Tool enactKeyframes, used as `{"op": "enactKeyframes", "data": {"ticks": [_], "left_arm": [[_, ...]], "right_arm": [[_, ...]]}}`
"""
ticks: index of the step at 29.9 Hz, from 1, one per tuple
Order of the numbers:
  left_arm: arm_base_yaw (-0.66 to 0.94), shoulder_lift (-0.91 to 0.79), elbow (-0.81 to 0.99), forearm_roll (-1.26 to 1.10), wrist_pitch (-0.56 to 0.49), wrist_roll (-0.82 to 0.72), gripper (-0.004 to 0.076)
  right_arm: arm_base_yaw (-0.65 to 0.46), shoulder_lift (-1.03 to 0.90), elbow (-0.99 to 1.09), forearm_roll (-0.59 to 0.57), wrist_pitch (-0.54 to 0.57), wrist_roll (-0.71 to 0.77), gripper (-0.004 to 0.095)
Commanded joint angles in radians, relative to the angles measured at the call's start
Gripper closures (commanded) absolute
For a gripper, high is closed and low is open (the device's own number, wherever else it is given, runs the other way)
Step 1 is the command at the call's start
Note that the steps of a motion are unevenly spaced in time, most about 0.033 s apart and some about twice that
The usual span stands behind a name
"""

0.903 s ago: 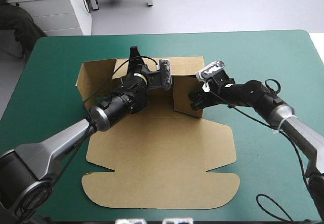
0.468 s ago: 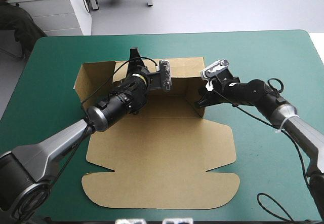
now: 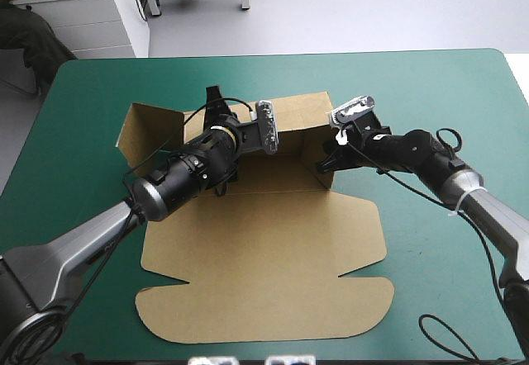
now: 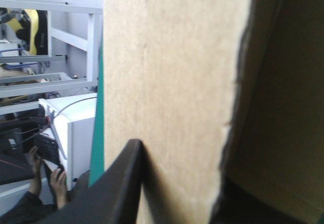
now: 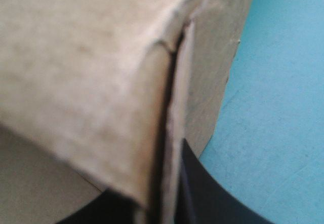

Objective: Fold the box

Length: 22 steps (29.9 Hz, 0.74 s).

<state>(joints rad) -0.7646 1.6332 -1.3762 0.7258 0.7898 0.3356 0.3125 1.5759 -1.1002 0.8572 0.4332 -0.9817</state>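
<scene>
The brown box (image 3: pixel 264 258) lies on the teal-green cover with its wide flat panel toward the near edge and its far walls raised. My left gripper (image 3: pixel 216 102) is opening at the upright back wall (image 3: pixel 293 111), and in the left wrist view a black finger (image 4: pixel 119 183) presses the board (image 4: pixel 172 82). My right gripper (image 3: pixel 324 165) is shut on the right side wall, whose folded edge (image 5: pixel 174 107) runs down between its fingers (image 5: pixel 202 193). The left side flap (image 3: pixel 149 130) stands splayed outward.
The flat panel's flaps (image 3: pixel 364 299) reach close to the table's near edge. Teal-green cover (image 3: pixel 446 92) surrounds the box, widest at the right and far side. A white cabinet (image 3: pixel 99 18) stands beyond the far left corner.
The right side wall has swung outward from its inward fold with my right gripper on it. My left gripper and the left flap have shifted a little.
</scene>
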Motion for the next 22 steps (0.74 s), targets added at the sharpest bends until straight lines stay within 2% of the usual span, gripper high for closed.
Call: {"op": "enactKeyframes", "data": {"ticks": [1, 4, 6, 12, 22], "left_arm": [[-0.055, -0.065, 0.012, -0.21, 0.048, -0.01, 0.0395], [-0.089, -0.106, 0.012, -0.21, 0.081, -0.01, 0.0262], [-0.118, -0.133, 0.012, -0.209, 0.108, -0.01, 0.023], [-0.198, -0.196, 0.012, -0.209, 0.168, -0.01, 0.0227], [-0.344, -0.257, 0.008, -0.199, 0.206, -0.01, 0.0229]], "right_arm": [[0.025, -0.036, -0.029, 0.092, 0.051, 0.007, 0.0925], [0.025, -0.036, -0.029, 0.092, 0.029, 0.039, 0.0926], [0.025, -0.036, -0.029, 0.092, 0.02, 0.042, 0.0926], [0.025, -0.036, -0.029, 0.092, -0.017, 0.051, 0.0925], [0.025, -0.036, -0.029, 0.091, -0.082, 0.079, 0.0925]]}}
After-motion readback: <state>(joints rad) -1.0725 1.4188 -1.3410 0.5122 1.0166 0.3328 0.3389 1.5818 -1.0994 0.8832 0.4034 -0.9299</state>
